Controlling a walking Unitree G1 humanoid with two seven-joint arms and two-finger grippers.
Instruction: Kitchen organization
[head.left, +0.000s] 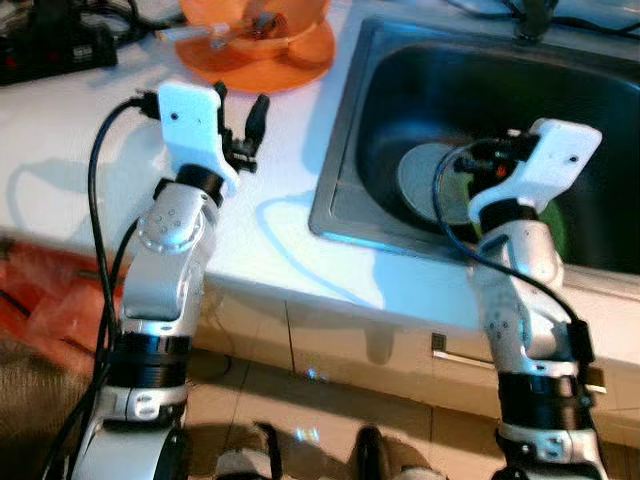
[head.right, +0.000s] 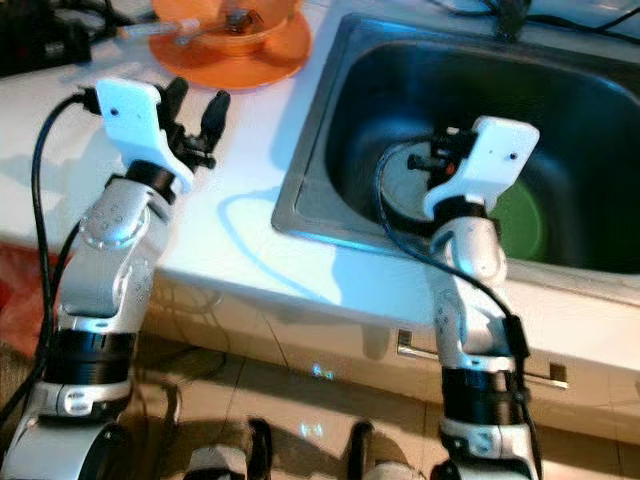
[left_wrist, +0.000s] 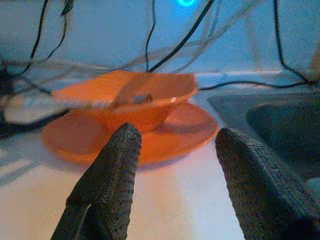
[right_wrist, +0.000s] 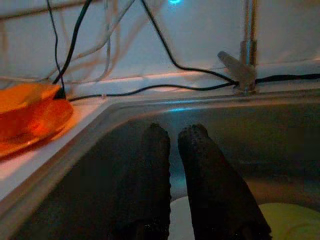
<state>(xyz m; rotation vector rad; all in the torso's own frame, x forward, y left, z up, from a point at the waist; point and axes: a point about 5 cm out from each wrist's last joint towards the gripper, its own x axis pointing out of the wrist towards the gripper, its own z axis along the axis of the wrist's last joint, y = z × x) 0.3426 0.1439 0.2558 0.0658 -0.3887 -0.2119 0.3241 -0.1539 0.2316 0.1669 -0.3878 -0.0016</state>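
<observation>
An orange bowl (head.left: 255, 20) stands on an orange plate (head.left: 262, 62) at the back of the white counter (head.left: 60, 150), with a utensil (left_wrist: 75, 102) lying across the bowl's rim. My left gripper (left_wrist: 175, 137) is open just in front of them, low over the counter, holding nothing. To the right, the steel sink (head.left: 400, 60) holds a pale grey plate (head.left: 420, 180) and a green plate (head.right: 522, 222). My right gripper (right_wrist: 175, 132) hangs shut and empty over the sink, above those plates.
The faucet (right_wrist: 245, 55) rises behind the sink. Black cables (right_wrist: 150, 87) trail along the back wall, and a black device (head.left: 50, 40) sits at the counter's far left. Cabinet fronts with a metal handle (head.right: 470, 362) lie below the counter edge.
</observation>
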